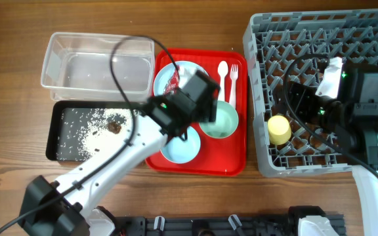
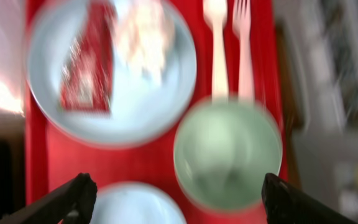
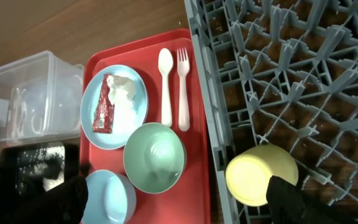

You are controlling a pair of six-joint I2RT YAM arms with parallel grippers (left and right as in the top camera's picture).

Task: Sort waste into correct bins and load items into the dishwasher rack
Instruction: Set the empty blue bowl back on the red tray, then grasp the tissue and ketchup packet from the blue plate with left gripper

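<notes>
Left pincer, wide open and empty, hovers over a flat red serving tray. Ahead and left of it, a small red sachet wrapper lies lengthwise away, on a pale blue round plate beside crumpled white tissue. Left arm is nearer. Right pincer, also open, hangs over a grey pegged plastic rack holding a small yellow cup.

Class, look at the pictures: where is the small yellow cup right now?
In the overhead view, the small yellow cup sits inside the large grey plastic dishwasher rack, against its left wall, just right of the flat red serving tray.
</notes>
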